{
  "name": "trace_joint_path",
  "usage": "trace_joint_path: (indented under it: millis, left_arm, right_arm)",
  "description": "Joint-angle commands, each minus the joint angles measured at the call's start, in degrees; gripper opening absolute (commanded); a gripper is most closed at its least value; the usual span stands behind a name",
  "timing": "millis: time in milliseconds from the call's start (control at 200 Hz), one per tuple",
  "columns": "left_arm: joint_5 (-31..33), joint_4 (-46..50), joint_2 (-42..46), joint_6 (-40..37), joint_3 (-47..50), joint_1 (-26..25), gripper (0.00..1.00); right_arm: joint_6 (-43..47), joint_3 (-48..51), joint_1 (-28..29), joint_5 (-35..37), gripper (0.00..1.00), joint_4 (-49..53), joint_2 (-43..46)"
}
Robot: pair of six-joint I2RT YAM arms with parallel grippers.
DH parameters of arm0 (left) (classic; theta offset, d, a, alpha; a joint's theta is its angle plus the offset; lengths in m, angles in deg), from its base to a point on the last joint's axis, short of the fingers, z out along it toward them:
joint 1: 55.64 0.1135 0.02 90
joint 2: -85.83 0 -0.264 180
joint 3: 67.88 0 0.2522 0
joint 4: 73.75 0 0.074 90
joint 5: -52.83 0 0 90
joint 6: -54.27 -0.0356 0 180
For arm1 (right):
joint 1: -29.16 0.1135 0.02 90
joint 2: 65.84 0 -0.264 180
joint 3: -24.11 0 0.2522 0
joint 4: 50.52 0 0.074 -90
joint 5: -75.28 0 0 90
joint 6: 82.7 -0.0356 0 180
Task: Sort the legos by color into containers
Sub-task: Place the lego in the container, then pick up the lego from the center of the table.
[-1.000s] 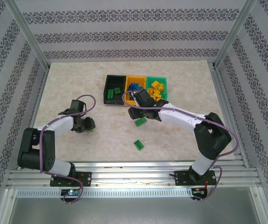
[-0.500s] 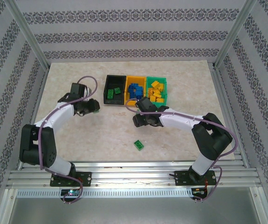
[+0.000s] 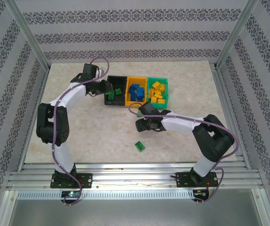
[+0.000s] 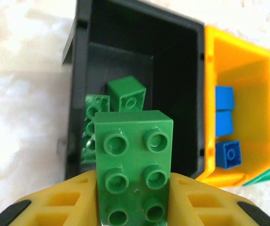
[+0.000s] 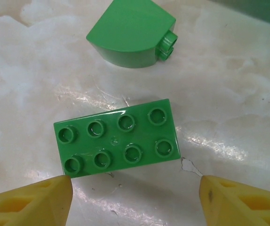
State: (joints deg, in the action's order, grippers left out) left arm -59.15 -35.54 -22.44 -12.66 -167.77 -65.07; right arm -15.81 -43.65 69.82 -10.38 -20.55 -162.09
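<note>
Pinching a green studded plastic brick (image 4: 134, 155) between its yellow fingers (image 4: 55, 202), the left gripper (image 4: 135, 183) is held over the black open-topped plastic bin (image 4: 172, 61), in which other green bricks (image 4: 127, 93) are lying. Blue bricks (image 4: 224, 123) are seen in the adjoining orange-yellow bin (image 4: 252, 70), yellow bricks (image 3: 157, 92) in the green bin (image 3: 158, 78). The right gripper (image 5: 135, 200) is poised with fingers (image 5: 31, 200) spread wide above a green eight-stud brick (image 5: 118, 138) lying flat on the pale marble-patterned table (image 5: 229, 94); a green round-backed brick (image 5: 130, 33) lies near it. A further green brick (image 3: 139, 146) lies apart, nearer the arm bases.
</note>
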Motion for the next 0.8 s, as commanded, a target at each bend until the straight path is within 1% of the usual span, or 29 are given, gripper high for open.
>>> trace_joint_path:
  millis: [0,75,155,200,235,360,620,794]
  left_arm:
    - [1.5,3.7,-2.6,-1.3,-6.2,-1.0,0.39]
    - [2.3,5.4,-4.8,-2.1,-8.9,-1.2,0.45]
    - [1.8,6.8,-6.4,-2.6,-10.8,-1.3,0.57]
    - [1.4,7.2,-6.8,-3.0,-11.0,-1.5,0.62]
    - [1.4,7.4,-6.7,-3.3,-10.8,-1.6,0.65]
    - [1.6,5.6,-4.2,-3.7,-8.0,-1.9,0.66]
    - [1.4,-1.8,7.3,-2.5,4.2,-1.9,0.66]
    - [0.8,-4.1,14.0,-1.6,12.1,-2.0,0.66]
  right_arm:
    - [-1.1,-1.7,0.6,1.8,0.75,-0.5,-0.8]
    - [-1.0,-3.1,0.6,1.4,0.76,-0.5,-2.5]
    - [-0.6,-4.4,0.6,1.0,0.79,-0.5,-4.3]
    - [-0.1,-5.3,0.6,0.7,0.8,-0.4,-5.3]
    - [0.5,-5.8,0.7,0.3,0.84,-0.3,-5.9]
    - [1.6,-7.8,0.7,0.0,0.85,0.2,-7.8]
    - [3.3,-10.7,0.7,-0.1,0.84,1.4,-10.5]
    - [3.4,-11.3,0.9,-0.6,0.8,2.1,-11.3]
